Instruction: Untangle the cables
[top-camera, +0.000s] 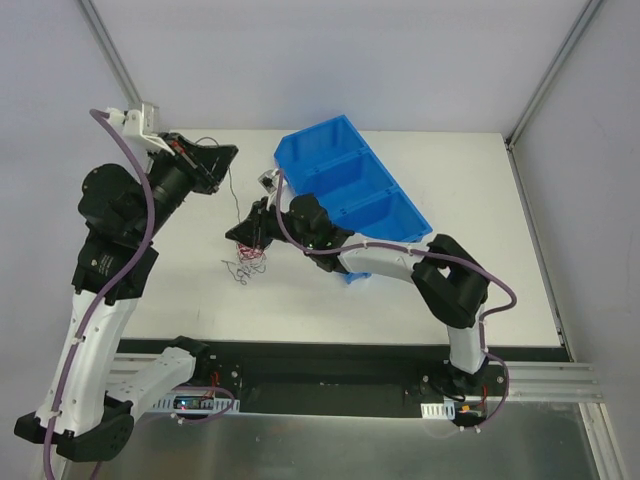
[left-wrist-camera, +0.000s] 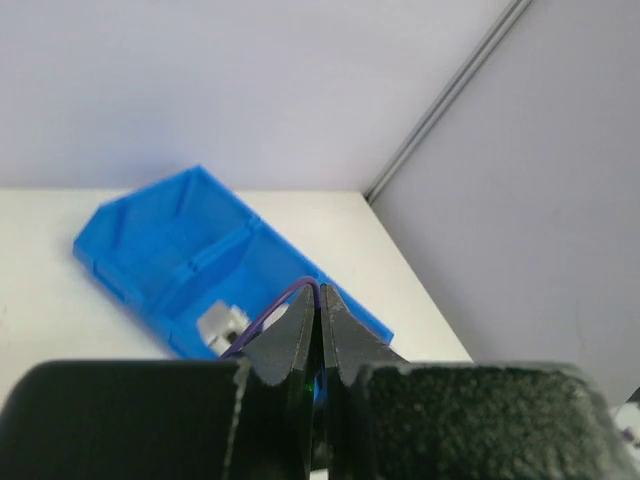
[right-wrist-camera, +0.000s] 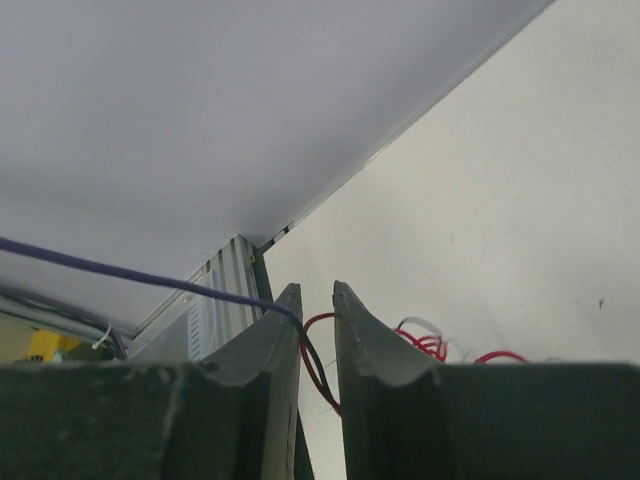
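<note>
A small tangle of red, dark and white cables (top-camera: 245, 260) hangs from my right gripper above the white table (top-camera: 489, 258). My left gripper (top-camera: 230, 157) is raised at the back left, shut on a thin dark cable (top-camera: 229, 190) that runs down to the tangle. In the left wrist view the jaws (left-wrist-camera: 321, 290) touch and the thin wire (left-wrist-camera: 265, 315) arcs off their tip. My right gripper (top-camera: 243, 233) is just above the tangle. In its wrist view the jaws (right-wrist-camera: 317, 292) stand a narrow gap apart. The dark cable (right-wrist-camera: 120, 272) crosses the left fingertip and, with a red cable (right-wrist-camera: 322, 365), passes between them. More red loops (right-wrist-camera: 430, 345) lie beyond.
A blue three-compartment bin (top-camera: 300, 142) stands right behind the right gripper, also in the left wrist view (left-wrist-camera: 150, 240). Frame posts rise at the table's back corners (top-camera: 110, 60). The grey camera block (top-camera: 268, 180) on the right wrist is next to the bin.
</note>
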